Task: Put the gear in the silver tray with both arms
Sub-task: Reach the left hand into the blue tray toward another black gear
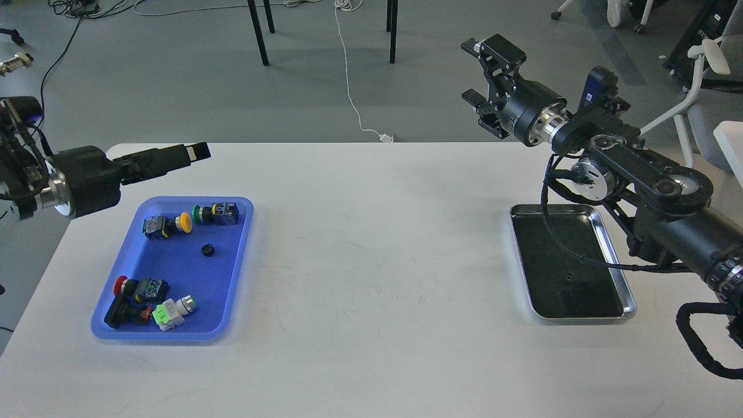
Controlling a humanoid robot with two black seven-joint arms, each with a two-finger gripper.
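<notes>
The small black gear [208,250] lies in the middle of the blue plastic tray [232,273] at the table's left. The silver tray [613,256] sits at the right, its dark floor bare except for a tiny dark speck [570,276]. My left gripper [196,152] points right, just above the blue tray's far edge. It is seen edge-on, so its fingers cannot be told apart. My right gripper [468,69] is open and empty, held high beyond the table's far edge, up and left of the silver tray. The right arm's hose crosses over the silver tray.
Several push-button switches lie in the blue tray around the gear: yellow [184,222], green [200,213], red [121,284], white-and-green [171,310]. Black chair legs [259,35] and a white cable [348,75] are on the floor behind. An office chair [696,87] stands at the far right.
</notes>
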